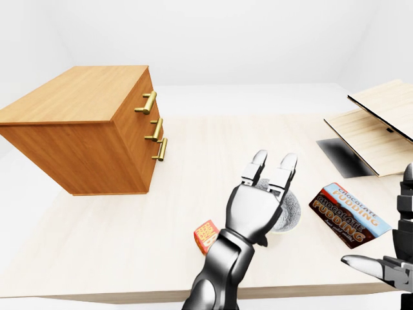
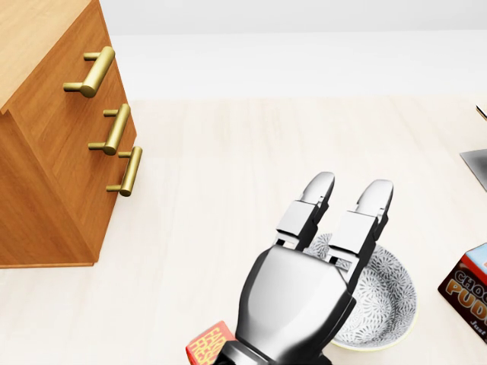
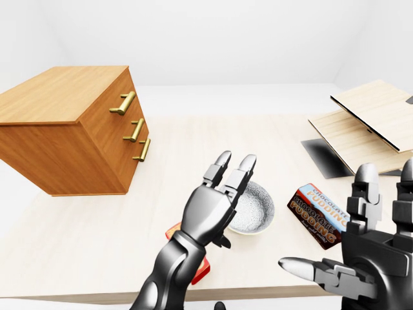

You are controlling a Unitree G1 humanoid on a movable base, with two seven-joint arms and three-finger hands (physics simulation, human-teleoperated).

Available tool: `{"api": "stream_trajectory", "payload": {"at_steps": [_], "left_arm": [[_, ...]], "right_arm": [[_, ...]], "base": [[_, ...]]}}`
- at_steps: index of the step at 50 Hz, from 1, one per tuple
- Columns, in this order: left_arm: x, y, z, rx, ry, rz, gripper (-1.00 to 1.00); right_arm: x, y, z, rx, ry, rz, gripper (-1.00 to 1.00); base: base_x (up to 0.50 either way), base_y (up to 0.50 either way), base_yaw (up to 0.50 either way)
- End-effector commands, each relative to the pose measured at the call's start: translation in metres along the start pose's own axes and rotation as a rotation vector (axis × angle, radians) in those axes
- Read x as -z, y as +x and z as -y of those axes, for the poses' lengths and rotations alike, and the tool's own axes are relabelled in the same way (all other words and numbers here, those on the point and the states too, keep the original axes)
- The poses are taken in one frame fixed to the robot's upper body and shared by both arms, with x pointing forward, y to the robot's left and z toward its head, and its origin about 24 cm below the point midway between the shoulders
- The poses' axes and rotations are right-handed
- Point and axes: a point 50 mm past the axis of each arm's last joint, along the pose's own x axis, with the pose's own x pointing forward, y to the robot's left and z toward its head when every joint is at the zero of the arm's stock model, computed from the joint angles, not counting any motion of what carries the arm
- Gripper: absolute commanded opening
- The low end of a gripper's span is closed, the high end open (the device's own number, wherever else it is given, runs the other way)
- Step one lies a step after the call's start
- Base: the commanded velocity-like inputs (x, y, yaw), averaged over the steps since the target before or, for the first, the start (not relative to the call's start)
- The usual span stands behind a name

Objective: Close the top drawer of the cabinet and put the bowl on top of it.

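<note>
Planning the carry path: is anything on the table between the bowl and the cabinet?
Nothing visible does. The table between the bowl and the cabinet is bare; the small red box lies lower in the left-eye view, off that line.

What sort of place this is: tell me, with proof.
Probably a simulated tabletop workspace, not a furnished room: a pale wooden table carries a wooden cabinet, a patterned bowl and a chocolate pudding box, with blank white surroundings.

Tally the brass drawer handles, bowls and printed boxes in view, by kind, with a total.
Brass handles: 3
Bowl: 1
Printed boxes: 2, the pudding box and the small red box
Total: 6
</note>
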Motion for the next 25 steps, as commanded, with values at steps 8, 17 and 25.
{"api": "stream_trajectory", "payload": {"at_steps": [8, 17, 25], "left_arm": [[0.010, 0.006, 0.019, 0.058, 0.030, -0.043, 1.00], [0.015, 0.006, 0.034, 0.099, 0.036, -0.068, 1.00], [0.015, 0.006, 0.037, 0.103, 0.040, -0.069, 1.00]], "right_arm": [[-0.001, -0.001, 0.001, 0.000, 0.001, 0.006, 1.00], [-0.002, -0.001, 0.001, 0.001, 0.000, 0.010, 1.00], [-0.001, -0.001, 0.000, -0.002, 0.001, 0.003, 1.00]], "base": [[0.00, 0.00, 0.00], [0.00, 0.00, 0.00], [0.00, 0.00, 0.00]]}}
